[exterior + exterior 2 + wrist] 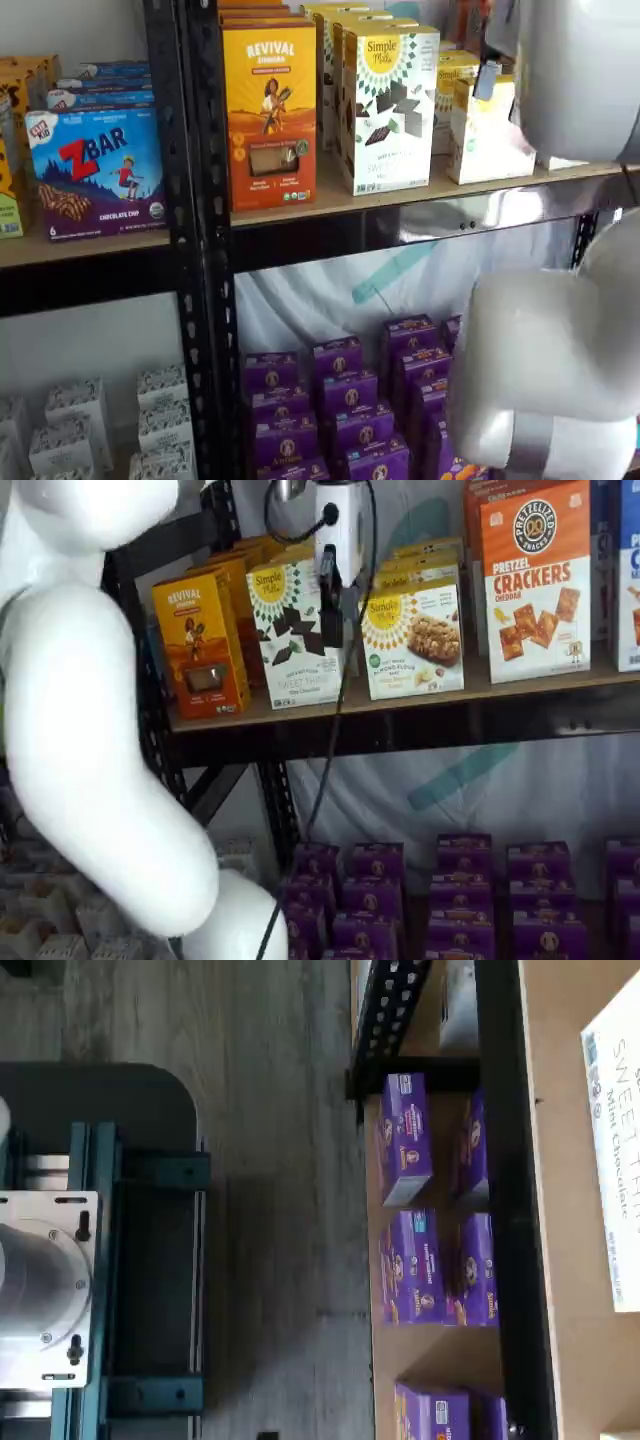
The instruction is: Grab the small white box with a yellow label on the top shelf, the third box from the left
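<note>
I see the small white box (413,638) on the top shelf (400,702), standing between the taller Simple Mills box (297,633) and the pretzel crackers box (535,580), its front showing a round yellow label and a cookie picture; in a shelf view I catch the same small white box (488,135) from its yellow side, just right of the Simple Mills box (388,108), with the orange Revival box (270,113) further left. The gripper (330,605) hangs from above, white body on top, black fingers dropping in front of the gap between the Simple Mills box and the small white box, a cable looping beside it. I'm seeing the fingers as one dark shape against the cartons, so I cannot tell how far the jaws stand apart, and nothing looks held. The white arm (90,730) fills the near side of both shelf views. On my wrist view the purple boxes (405,1140) sit in rows on the lower level, and a white carton face with green lettering (615,1150) lies on tan board at the edge
</note>
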You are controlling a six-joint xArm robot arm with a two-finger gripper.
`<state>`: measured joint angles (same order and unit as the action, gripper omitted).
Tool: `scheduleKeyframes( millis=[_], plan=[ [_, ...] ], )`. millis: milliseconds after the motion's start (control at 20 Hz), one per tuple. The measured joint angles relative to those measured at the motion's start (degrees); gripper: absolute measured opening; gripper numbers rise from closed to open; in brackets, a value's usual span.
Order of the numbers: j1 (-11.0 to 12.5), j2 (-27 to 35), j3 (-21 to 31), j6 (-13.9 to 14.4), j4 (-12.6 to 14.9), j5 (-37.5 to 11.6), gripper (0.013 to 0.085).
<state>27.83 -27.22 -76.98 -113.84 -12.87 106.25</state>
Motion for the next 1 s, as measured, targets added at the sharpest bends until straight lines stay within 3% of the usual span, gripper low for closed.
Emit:
scheduleKeyframes(
  millis=[150, 300, 400, 650, 800, 1000],
  plan=[
    [-1.48, -0.96, 0.29, 0.43, 3.35, -0.22, 0.085],
    [-1.03, -1.49, 0.48, 0.17, 3.19, 0.21, 0.085],
    [0.38, -2.4, 1.43, -0.47, 0.95, -0.81, 0.085],
    [5.57, -6.59, 6.81, -3.22, -8.68, -9.19, 0.085],
    [6.87, -7.81, 9.44, -4.67, -12.01, -15.2, 0.085],
    [7.51, -6.55, 9.88, -5.67, -14.85, -19.4, 0.085]
  ],
)
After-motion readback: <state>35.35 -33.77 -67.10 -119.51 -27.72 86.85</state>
